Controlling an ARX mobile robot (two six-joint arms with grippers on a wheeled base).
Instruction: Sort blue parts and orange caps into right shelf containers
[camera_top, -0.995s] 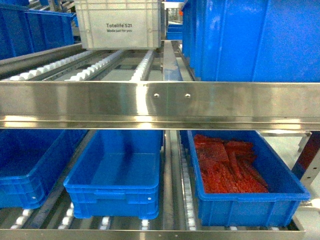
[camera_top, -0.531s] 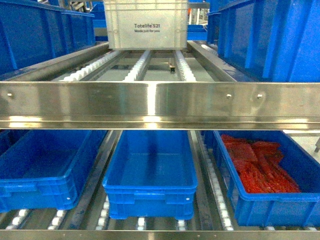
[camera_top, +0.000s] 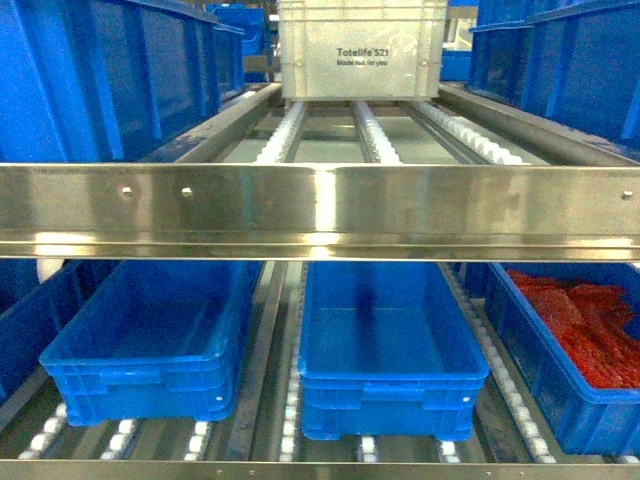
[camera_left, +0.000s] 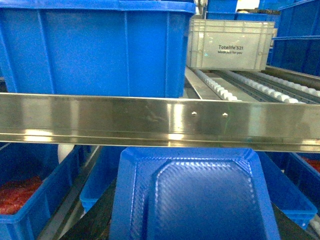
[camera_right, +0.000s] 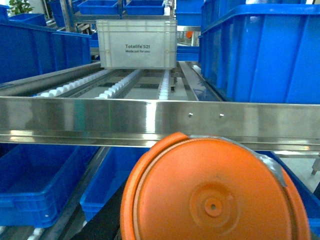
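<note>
Below the rail — four crates abreast (white tote behind, above).

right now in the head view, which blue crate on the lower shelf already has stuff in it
The rightmost blue crate, cut by the frame edge: it holds red material. The middle two show bare floors.

A polished steel rail runs straight across the head view, catching bright glare. Behind it, white roller tracks slope back to a pale grey tote printed "Totelife 521". More rollers line the lower level.
</note>
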